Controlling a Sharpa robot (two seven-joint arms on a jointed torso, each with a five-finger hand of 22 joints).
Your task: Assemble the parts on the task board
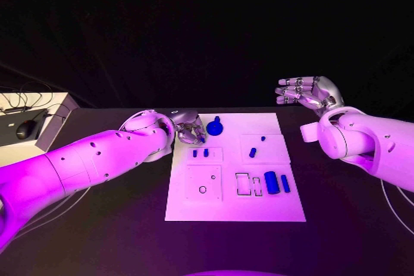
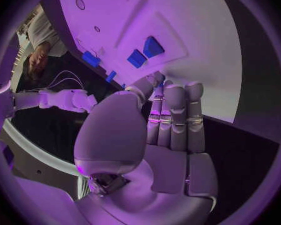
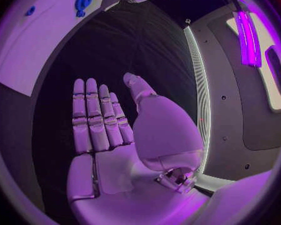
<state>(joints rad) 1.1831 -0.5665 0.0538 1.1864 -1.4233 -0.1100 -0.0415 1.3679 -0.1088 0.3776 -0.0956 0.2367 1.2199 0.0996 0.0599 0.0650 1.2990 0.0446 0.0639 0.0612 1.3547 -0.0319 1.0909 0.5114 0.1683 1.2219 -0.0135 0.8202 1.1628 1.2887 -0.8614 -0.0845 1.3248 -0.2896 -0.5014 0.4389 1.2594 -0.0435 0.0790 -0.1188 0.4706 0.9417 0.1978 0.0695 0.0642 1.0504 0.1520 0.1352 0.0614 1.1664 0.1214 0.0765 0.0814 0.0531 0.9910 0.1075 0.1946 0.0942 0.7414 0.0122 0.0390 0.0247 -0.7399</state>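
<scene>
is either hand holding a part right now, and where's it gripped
The left hand holds a small blue part at its fingertips. The right hand is held up off the task board, fingers straight and bare. The left hand reaches over the board's far left corner near the round blue part, fingers closed on the part.

A black table (image 1: pixel 103 228) filled the lower part of the head view. At its far left corner stood a pale box (image 1: pixel 45 117), with a dark computer mouse (image 1: pixel 26 130) lying on top and thin cables (image 1: pixel 21 102) trailing across its upper surface. Behind the table, the background was dark.
</scene>
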